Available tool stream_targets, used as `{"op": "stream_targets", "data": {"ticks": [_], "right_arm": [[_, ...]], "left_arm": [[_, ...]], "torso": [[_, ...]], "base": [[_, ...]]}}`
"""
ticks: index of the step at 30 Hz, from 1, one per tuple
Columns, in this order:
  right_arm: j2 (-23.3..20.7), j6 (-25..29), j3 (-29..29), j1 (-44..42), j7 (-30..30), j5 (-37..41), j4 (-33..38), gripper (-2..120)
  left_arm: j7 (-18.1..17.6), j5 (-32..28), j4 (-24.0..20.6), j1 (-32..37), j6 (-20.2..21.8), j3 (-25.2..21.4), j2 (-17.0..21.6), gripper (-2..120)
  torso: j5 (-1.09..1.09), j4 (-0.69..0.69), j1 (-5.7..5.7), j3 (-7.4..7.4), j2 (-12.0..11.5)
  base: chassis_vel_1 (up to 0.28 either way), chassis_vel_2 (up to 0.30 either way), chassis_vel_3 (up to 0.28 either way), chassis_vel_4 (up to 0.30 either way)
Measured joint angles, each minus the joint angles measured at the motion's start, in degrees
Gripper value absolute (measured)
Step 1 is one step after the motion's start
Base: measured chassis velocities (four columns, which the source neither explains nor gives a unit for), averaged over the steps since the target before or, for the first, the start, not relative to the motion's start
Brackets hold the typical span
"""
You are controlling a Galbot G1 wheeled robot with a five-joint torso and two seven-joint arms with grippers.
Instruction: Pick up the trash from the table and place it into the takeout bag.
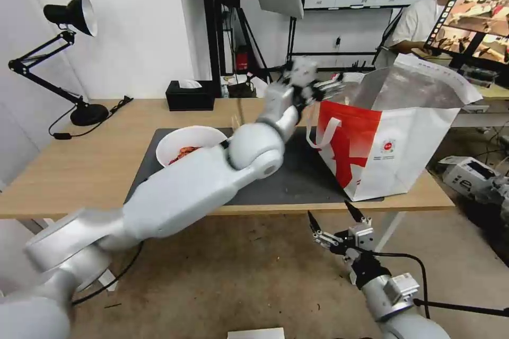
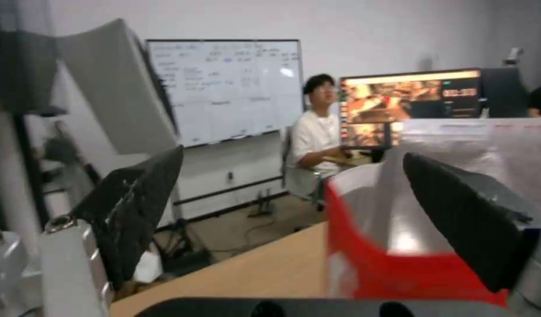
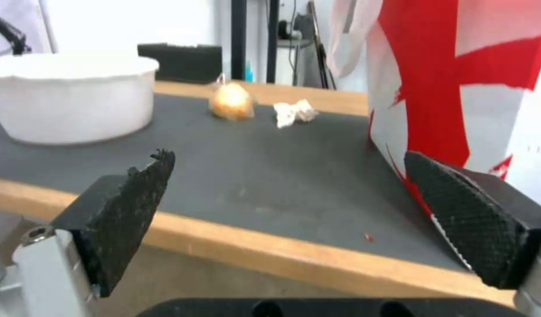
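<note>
The red-and-white takeout bag (image 1: 392,137) stands open on the right end of the table (image 1: 79,169), its foil lining showing. My left arm reaches across the dark mat (image 1: 297,180), and my left gripper (image 1: 331,86) is open and empty at the bag's upper left rim (image 2: 399,264). A white bowl (image 1: 188,145) of red shells sits on the mat's left part. In the right wrist view the bowl (image 3: 71,94), a bagged yellowish bun (image 3: 231,102) and a crumpled tissue (image 3: 294,112) lie on the mat. My right gripper (image 1: 328,209) is held open in front of the table's front edge.
A black tissue box (image 1: 190,95) stands at the table's back edge and a black desk lamp (image 1: 74,16) at its far left. A monitor (image 1: 477,16) sits behind the bag. Equipment (image 1: 472,175) lies on the floor to the right.
</note>
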Motion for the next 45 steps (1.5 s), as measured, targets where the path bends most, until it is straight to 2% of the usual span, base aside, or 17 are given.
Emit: {"op": "stream_targets", "data": {"ticks": [1,3,5,6,8,9,12,14,15,16,18,20,22,29,32,37,45], "right_arm": [[0.0,0.2,-0.3,0.5,0.4,0.3,0.0,100],[0.0,0.3,-0.5,0.8,0.7,0.5,0.0,100],[-0.1,0.8,-1.1,2.0,1.6,0.6,0.0,100],[-0.1,0.8,-1.1,2.0,1.6,0.6,0.0,100],[-0.3,0.9,-1.7,3.0,2.3,0.7,0.0,100],[-0.3,0.9,-1.7,3.0,2.3,0.7,0.0,100],[-0.7,0.9,-2.7,4.4,3.0,0.8,-0.1,100],[-1.2,0.9,-3.5,5.3,3.7,0.7,-0.1,100],[-1.2,0.9,-3.5,5.3,3.7,0.7,-0.1,100],[-1.4,1.5,-4.2,5.2,3.8,0.4,-0.1,100],[-1.2,2.7,-4.5,3.6,4.6,-0.1,0.2,100],[-1.1,2.9,-4.5,3.2,4.7,-0.2,0.3,100],[-0.8,3.5,-4.3,1.9,4.8,-0.4,0.6,100],[-0.2,4.3,-4.3,0.6,4.8,-0.8,-0.7,100],[-0.1,4.4,-4.4,0.6,4.7,-0.7,-1.8,100],[0.0,5.4,-4.4,1.2,4.3,-0.8,-5.8,100],[-0.2,5.6,-4.8,0.7,3.9,-0.9,-6.4,100]], "left_arm": [[0.7,0.7,-1.3,2.0,0.0,-2.0,2.2,100],[1.2,1.3,-2.3,3.5,0.0,-3.4,3.8,100],[3.1,2.8,-5.5,9.6,0.0,-8.7,8.0,100],[3.1,2.8,-5.5,9.6,0.0,-8.7,8.0,100],[4.4,4.3,-8.2,16.1,0.0,-13.7,10.6,100],[4.4,4.3,-8.2,16.1,0.0,-13.7,10.6,100],[7.2,6.9,-12.0,27.8,0.1,-23.3,12.9,100],[9.2,10.8,-14.9,39.4,-0.8,-31.1,13.4,100],[9.2,10.8,-14.9,39.4,-0.8,-31.1,13.4,100],[9.7,14.2,-16.8,46.3,-2.2,-35.0,13.9,100],[9.9,21.0,-19.2,57.7,-4.3,-42.5,10.0,100],[10.1,22.5,-19.5,60.1,-5.0,-44.0,8.8,100],[11.9,27.4,-19.7,67.1,-8.0,-48.5,4.9,100],[15.0,34.1,-18.2,77.3,-13.9,-55.1,-1.4,100],[16.2,35.0,-17.5,79.9,-15.2,-56.1,-2.9,100],[18.5,37.4,-14.2,83.2,-17.3,-56.0,-5.3,100],[19.5,38.3,-12.7,83.9,-18.0,-55.4,-6.2,100]], "torso": [[0.0,-0.01,0.0,0.0,0.0],[0.01,-0.01,0.0,0.01,0.0],[0.0,0.01,0.0,0.0,0.0],[0.0,0.01,0.0,0.0,0.0],[0.01,-0.01,0.0,0.0,0.0],[0.01,-0.01,0.0,0.0,0.0],[0.02,-0.01,0.0,0.0,0.0],[-0.01,0.02,0.0,0.0,0.0],[-0.01,0.02,0.0,0.0,0.0],[0.03,0.01,0.0,0.0,0.0],[0.03,-0.02,0.0,0.0,0.0],[0.04,-0.02,0.0,0.0,0.0],[0.02,0.0,-0.01,0.0,0.0],[0.03,0.0,-0.01,0.0,0.0],[0.03,-0.01,-0.01,0.0,0.0],[0.04,-0.01,0.0,0.01,0.0],[0.03,-0.01,0.0,0.01,0.0]], "base": [[0.0,0.0,0.0,0.0],[0.0,0.0,0.0,0.0],[0.0,0.0,0.0,0.0],[0.0,0.0,0.0,0.0],[0.0,0.0,0.0,0.0],[0.0,0.0,0.0,0.0],[0.0,0.0,0.0,0.0],[0.0,0.0,0.0,0.0],[0.0,0.0,0.0,0.0],[0.0,0.0,0.0,0.0],[0.0,0.0,0.0,0.0],[0.0,0.0,0.0,0.0],[0.0,0.0,0.0,0.0],[0.0,0.0,0.0,0.0],[0.0,0.0,0.0,0.0],[0.0,0.0,0.0,0.0],[0.0,0.0,0.0,0.0]]}}
